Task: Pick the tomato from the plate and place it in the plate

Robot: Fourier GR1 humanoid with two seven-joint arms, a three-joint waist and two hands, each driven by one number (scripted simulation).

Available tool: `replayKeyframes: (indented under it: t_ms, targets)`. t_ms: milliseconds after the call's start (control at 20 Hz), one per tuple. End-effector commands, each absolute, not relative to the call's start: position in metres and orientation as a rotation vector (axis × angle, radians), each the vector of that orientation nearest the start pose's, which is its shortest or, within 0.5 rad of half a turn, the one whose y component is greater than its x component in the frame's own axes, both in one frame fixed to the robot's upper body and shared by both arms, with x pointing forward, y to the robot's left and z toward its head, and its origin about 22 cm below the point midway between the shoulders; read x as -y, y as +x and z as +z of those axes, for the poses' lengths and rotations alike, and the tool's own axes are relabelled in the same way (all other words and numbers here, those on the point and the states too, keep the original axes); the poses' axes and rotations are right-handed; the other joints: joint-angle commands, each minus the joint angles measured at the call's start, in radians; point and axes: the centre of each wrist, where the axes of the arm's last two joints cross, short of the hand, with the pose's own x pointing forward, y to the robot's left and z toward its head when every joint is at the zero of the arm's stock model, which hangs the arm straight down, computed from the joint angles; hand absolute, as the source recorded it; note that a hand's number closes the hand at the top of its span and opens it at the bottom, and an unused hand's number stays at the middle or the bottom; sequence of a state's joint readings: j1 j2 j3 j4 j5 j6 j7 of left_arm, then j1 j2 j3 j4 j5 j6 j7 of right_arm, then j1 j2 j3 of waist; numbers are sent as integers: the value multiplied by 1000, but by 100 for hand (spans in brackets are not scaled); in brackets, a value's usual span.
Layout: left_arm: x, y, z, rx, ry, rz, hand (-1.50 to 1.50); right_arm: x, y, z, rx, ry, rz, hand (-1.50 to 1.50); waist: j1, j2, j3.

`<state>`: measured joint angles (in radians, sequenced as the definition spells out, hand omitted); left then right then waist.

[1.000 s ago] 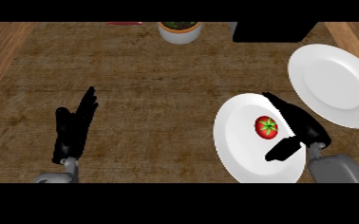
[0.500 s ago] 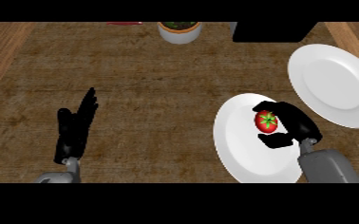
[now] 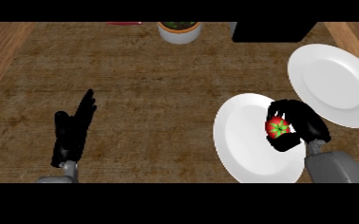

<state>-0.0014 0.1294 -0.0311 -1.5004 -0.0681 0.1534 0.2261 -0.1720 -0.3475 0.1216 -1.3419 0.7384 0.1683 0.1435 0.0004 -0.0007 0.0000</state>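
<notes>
Head view, steeply down on a brown, mottled counter top [image 3: 175,85] with lighter wooden strips at the left and upper right edges.

Lower right of frame: a round white plate [image 3: 242,142], near one. The black right hand [image 3: 301,123] sits over its right part, fingers and thumb curled round a small red tomato with a green star-shaped stalk [image 3: 278,128]. The tomato shows between the fingers above and the thumb below, over the near plate's right side; whether it touches the plate cannot be told. Grey forearm comes in from the lower right corner.

Right edge, upper: a second round white plate [image 3: 333,88], its lower left rim just beside the near plate's upper right rim, partly behind the right hand.

Lower left: the black left hand [image 3: 72,133], fingers straight and pointing up the frame, holding nothing, resting.

Top centre: a white pot with dark soil [image 3: 179,31]. Right of it, a black box-like block [image 3: 273,31].
</notes>
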Motion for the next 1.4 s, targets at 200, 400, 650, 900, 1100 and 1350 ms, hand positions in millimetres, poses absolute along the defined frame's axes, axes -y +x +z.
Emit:
replayKeyframes:
  t_ms: [200,400,650,900,1100,1350]
  targets:
    - [-242,257,-15,1281,249,-37,0,275,304,46,1247,-915,952,150,0,1,0]
    - [-247,244,-16,1275,226,-32,0,298,350,36,1344,-916,972,150,16,5,1]
    - [-255,260,-4,1289,245,-25,0,288,352,89,1498,-986,847,150,0,0,0]
    - [-257,246,-11,1294,241,-38,0,320,352,118,1555,-1227,614,150,3,1,0]
    - [-259,252,-6,1261,242,-16,0,345,338,141,1486,-1255,544,150,-4,-1,0]
    - [-254,253,-3,1289,247,-40,0,362,358,122,1408,-1248,497,150,6,2,0]
